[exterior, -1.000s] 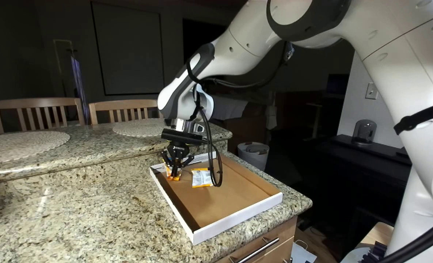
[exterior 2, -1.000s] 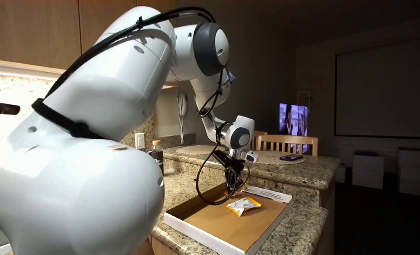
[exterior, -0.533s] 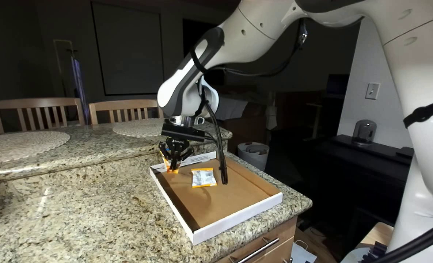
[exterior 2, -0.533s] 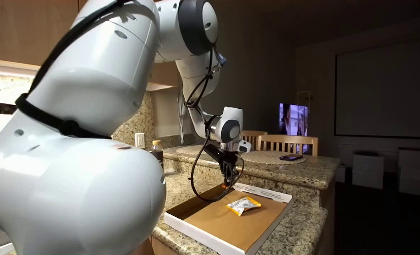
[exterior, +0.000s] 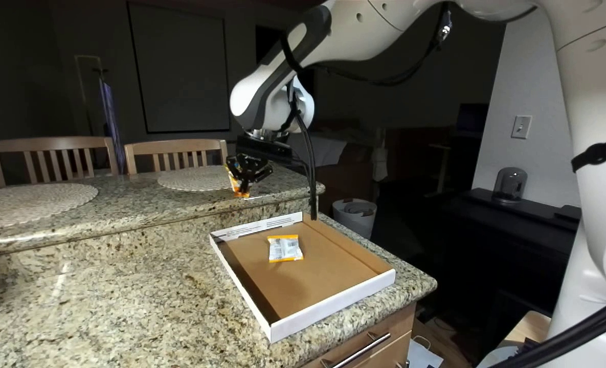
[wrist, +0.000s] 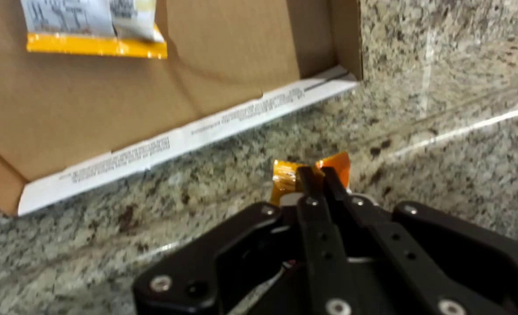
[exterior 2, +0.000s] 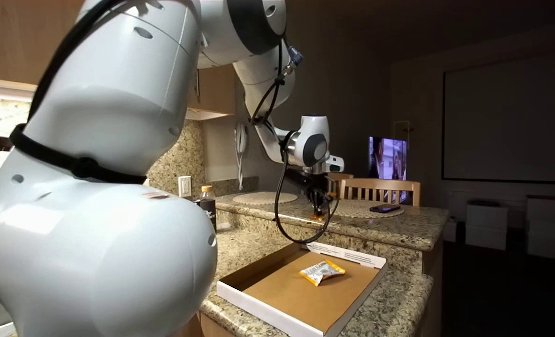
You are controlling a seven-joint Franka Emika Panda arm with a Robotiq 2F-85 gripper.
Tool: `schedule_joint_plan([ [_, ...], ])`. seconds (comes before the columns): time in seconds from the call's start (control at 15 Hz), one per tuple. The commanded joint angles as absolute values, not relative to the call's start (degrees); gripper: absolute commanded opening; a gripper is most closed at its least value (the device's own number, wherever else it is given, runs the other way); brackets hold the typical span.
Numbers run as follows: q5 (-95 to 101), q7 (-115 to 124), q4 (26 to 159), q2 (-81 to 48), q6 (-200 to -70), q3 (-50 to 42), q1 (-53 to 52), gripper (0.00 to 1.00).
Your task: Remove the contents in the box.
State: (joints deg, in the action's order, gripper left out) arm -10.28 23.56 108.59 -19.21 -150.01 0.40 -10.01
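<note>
- fingers nearly together, tips pinching the held packet; orange wrapper ends poke out both sides of the tips
- thin bite by the look of it, so move slowly, no jerks; the wrapper could twist or slide out
- held packet is in the air, out of the box; in the wrist view it shows past the printed wall, near the front edge of the raised ledge; can't tell if it is over the ledge top or just short of it
- my read: step in hand is carrying this packet off to a set-down spot; task names none
- if going onto the ledge, gain some height before crossing its front edge, else the hanging end may drag
- set down: lower until wrapper touches, pause, then spread fingers just enough, lift straight up
- watch the cable, hangs low toward the box; could catch on a wall or corner
- other packet lies flat on the box floor, nearer the printed wall than the wall opposite, clear of all corners; likely next pick, so come down well off every wall
- box sits by the outer corner of the surface; don't shove its walls toward the edge
- for the drop, pick a spot well in from any edge; avoid the phone on the mat
</note>
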Motion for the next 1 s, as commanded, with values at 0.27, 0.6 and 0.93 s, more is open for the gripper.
schedule_joint_plan([
  [0.27, -10.4, 12.1, 87.7, -30.0, -145.8, 2.4, -4.7, 0.05],
  [0.6, -11.8, 5.4, 78.7, -35.7, -138.6, 6.0, -3.4, 0.29],
  [0.93, -17.6, -2.2, 84.5, -31.2, -136.0, 10.9, 0.0, 0.58],
])
